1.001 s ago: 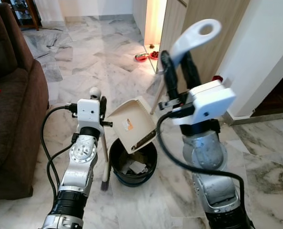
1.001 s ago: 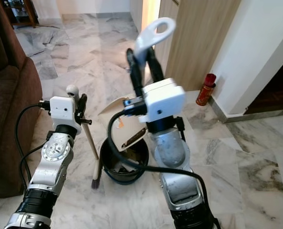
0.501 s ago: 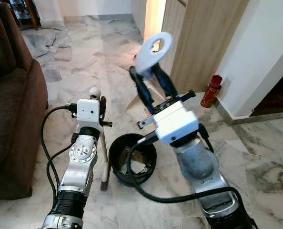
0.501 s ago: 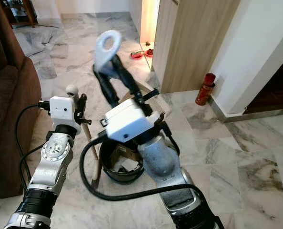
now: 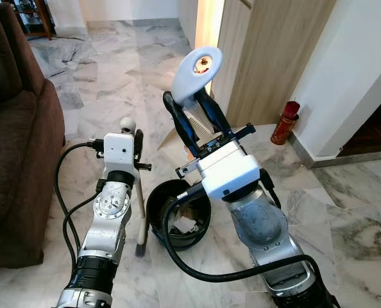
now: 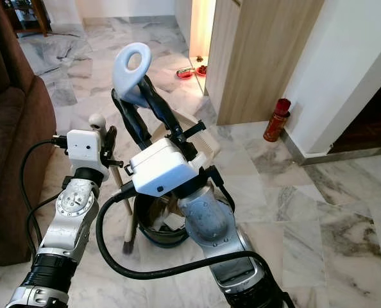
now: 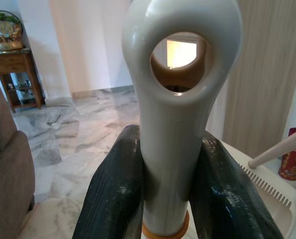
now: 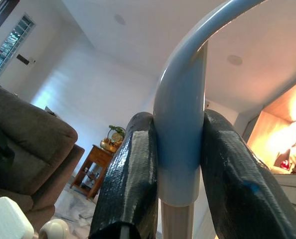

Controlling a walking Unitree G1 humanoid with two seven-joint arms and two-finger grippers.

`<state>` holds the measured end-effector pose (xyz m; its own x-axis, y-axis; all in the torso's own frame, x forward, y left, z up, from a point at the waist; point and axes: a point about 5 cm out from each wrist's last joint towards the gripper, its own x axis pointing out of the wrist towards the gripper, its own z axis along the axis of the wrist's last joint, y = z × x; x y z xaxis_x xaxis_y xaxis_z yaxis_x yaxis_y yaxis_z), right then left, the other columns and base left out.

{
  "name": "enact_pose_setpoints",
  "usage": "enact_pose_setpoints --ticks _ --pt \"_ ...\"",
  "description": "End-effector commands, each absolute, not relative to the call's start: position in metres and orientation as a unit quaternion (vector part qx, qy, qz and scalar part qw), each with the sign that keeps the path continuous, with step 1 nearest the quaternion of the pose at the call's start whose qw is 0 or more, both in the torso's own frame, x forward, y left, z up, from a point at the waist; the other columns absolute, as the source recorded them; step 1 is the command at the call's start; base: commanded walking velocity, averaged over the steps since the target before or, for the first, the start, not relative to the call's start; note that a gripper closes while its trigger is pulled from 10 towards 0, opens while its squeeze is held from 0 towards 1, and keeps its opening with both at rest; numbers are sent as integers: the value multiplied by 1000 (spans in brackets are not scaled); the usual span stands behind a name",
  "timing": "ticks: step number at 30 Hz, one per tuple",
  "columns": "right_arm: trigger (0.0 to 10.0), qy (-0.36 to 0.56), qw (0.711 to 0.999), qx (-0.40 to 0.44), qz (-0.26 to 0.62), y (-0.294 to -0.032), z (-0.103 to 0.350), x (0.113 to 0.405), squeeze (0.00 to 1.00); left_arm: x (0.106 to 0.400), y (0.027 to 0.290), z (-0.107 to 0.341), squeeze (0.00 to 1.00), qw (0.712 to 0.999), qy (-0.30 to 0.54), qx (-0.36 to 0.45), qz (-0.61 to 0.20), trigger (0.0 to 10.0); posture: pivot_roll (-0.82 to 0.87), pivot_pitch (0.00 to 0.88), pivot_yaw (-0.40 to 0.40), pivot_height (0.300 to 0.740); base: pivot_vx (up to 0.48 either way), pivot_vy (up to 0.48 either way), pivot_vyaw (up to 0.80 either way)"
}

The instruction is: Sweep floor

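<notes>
Dustpan handle (image 5: 197,70) clamped in the right gripper (image 5: 194,119) above the black bin (image 5: 157,204); left gripper (image 7: 163,199) grasps the broom handle (image 7: 180,124) beside it.

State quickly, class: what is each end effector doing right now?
Left end effector: closed on the broom handle.
Right end effector: closed on the dustpan handle.

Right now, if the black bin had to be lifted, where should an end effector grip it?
Probably the black bin's near rim, from above, one finger inside and one outside: the top is open and the wall looks thin and upright. The broom stands close by its left side, and the dustpan hangs toward the far side.
</notes>
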<state>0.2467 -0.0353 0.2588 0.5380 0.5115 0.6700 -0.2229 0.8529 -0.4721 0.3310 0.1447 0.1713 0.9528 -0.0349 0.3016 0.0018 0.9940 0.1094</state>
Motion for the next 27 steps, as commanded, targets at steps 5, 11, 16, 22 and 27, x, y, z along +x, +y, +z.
enact_pose_setpoints --ticks 5,11,16,22,27 --pt "10000 -462 852 -156 191 -42 272 240 0 330 141 187 0 980 -190 51 -12 10000 88 100 -68 740 0 0 0" --pt "10000 -412 893 -141 112 -76 265 263 0 330 142 186 0 981 -188 51 -11 10000 90 100 -68 740 0 0 0" --pt "10000 -379 914 -147 14 -120 260 279 0 329 143 185 0 981 -186 53 -11 10000 91 96 -67 740 0 0 0" --pt "10000 -340 927 -137 -80 -166 249 287 0 329 142 184 0 981 -185 54 -13 10000 89 90 -63 740 0 0 0" --pt "10000 -277 943 -99 -152 -202 219 288 0 327 142 183 0 981 -185 53 -16 10000 90 76 -59 740 0 0 0"
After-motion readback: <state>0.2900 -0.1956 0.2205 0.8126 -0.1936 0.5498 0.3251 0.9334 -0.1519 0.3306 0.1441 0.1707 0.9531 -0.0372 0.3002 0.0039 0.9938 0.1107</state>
